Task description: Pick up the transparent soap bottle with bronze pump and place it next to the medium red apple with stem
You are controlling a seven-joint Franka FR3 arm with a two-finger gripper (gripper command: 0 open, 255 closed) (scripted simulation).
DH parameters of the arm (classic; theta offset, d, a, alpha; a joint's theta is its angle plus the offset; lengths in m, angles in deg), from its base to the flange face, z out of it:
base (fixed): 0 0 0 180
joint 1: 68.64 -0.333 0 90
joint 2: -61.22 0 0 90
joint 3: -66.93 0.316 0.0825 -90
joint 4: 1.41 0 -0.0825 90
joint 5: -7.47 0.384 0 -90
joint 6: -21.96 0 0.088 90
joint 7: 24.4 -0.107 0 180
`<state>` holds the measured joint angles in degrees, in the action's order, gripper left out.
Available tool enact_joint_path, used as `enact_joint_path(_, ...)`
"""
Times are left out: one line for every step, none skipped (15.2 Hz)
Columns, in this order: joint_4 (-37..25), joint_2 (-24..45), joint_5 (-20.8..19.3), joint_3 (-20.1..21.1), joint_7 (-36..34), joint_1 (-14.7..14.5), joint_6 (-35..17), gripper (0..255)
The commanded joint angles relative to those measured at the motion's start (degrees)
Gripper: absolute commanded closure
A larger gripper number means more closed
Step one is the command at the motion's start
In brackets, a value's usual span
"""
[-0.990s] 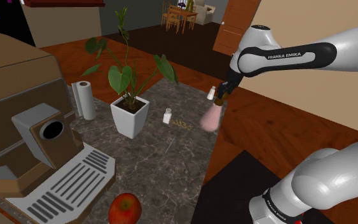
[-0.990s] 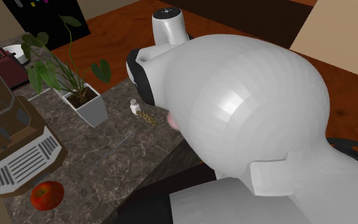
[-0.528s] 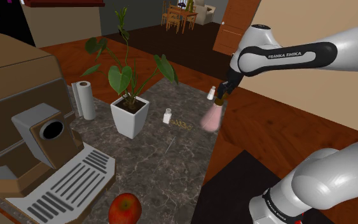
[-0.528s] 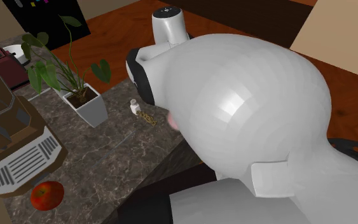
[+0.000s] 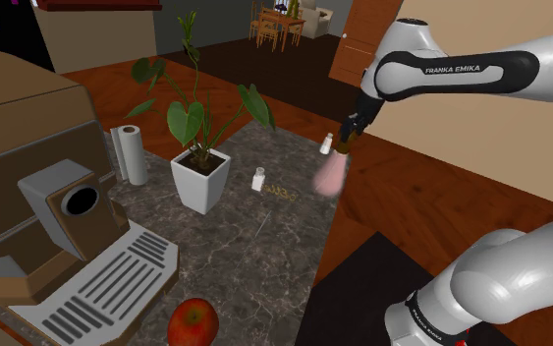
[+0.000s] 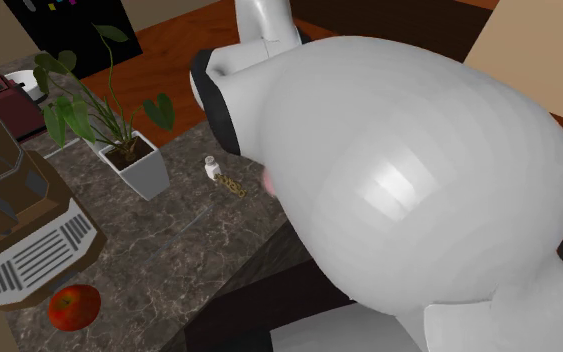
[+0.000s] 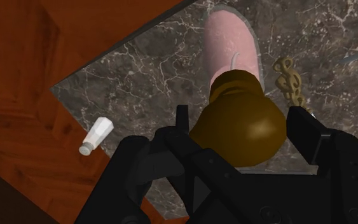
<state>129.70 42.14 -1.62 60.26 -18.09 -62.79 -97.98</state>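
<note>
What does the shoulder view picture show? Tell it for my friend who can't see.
The white robot arm's black gripper holds a pinkish soap bottle by its brown pump, hanging over the edge of a dark marble counter. A red apple sits at the counter's near end, and a potted plant stands mid-counter.

wood floor [image 5: 446, 201], dark marble counter [image 5: 235, 258]

Pink, see-through bottle [image 5: 330, 175] with a bronze pump hangs tilted below the hand [image 5: 348, 141], which clasps its pump. Red apple [image 5: 193, 322] sits on the desk [image 5: 264, 256], well apart from the hand.
</note>
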Motion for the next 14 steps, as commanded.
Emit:
enact_joint_path(-1.2, -0.4, 0.1, 0.0, 0.2, 0.0, 1.6, 255)
enact_joint_path(-1.9, -0.5, 0.1, 0.1, 0.3, 0.0, 2.3, 255)
enact_joint_path(-2.5, -0.6, 0.2, 0.1, 0.4, -0.1, 3.1, 255)
enact_joint_path(-3.2, -0.7, 0.3, 0.1, 0.5, -0.1, 3.9, 255)
enact_joint_path(-3.9, -0.8, 0.3, 0.1, 0.5, -0.1, 4.7, 255)
enact_joint_path(-4.6, -0.9, 0.4, 0.2, 0.6, -0.1, 5.5, 255)
enact_joint_path(-5.3, -1.0, 0.4, 0.2, 0.7, -0.1, 6.2, 255)
enact_joint_path(-6.0, -1.0, 0.4, 0.2, 0.8, -0.1, 7.0, 255)
enact_joint_path(-6.7, -1.1, 0.5, 0.3, 0.9, -0.2, 7.8, 255)
enact_joint_path(-7.5, -1.1, 0.5, 0.3, 0.9, -0.2, 8.5, 255)
enact_joint_path(-8.2, -1.1, 0.6, 0.3, 1.0, -0.2, 9.3, 255)
enact_joint_path(-9.0, -1.1, 0.6, 0.4, 1.1, -0.2, 10.1, 255)
enact_joint_path(-9.8, -1.1, 0.7, 0.4, 1.2, -0.2, 10.8, 255)
enact_joint_path(-10.6, -1.1, 0.7, 0.4, 1.3, -0.2, 11.6, 255)
